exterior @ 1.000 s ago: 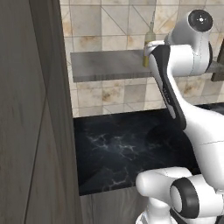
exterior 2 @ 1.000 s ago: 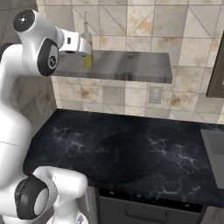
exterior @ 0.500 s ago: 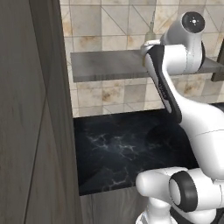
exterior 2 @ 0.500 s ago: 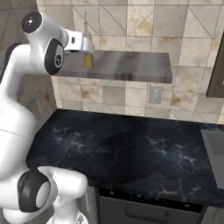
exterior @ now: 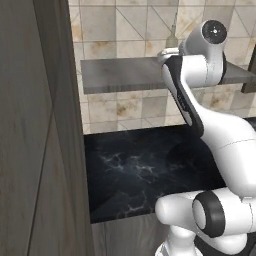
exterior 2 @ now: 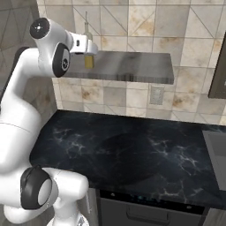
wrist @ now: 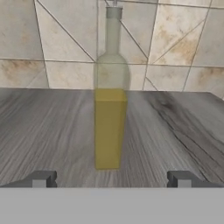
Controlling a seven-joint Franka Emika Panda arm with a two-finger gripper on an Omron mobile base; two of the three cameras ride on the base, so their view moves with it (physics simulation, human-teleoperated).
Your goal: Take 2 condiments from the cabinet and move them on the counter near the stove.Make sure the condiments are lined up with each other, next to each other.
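Observation:
One condiment, a tall slim yellow-green oil bottle, stands upright on a grey wooden shelf against the tiled wall. My gripper is open and level with the bottle's middle. It faces the bottle squarely, which stands a short way beyond the two fingertips and touches neither. From the right base view, the gripper reaches to the shelf's left end and covers the middle of the bottle. The left base view shows the bottle's neck above the arm. The black veined counter lies below. The stove is out of view.
The shelf runs right along the wall above the counter. A tall grey wooden panel stands close on the left. A wall socket sits under the shelf, and a dark drawer front lies below the counter edge.
The arm's upper joints have shifted and the hand has edged a little closer to the bottle on the shelf. The jaws have stayed open and the bottle has not moved.

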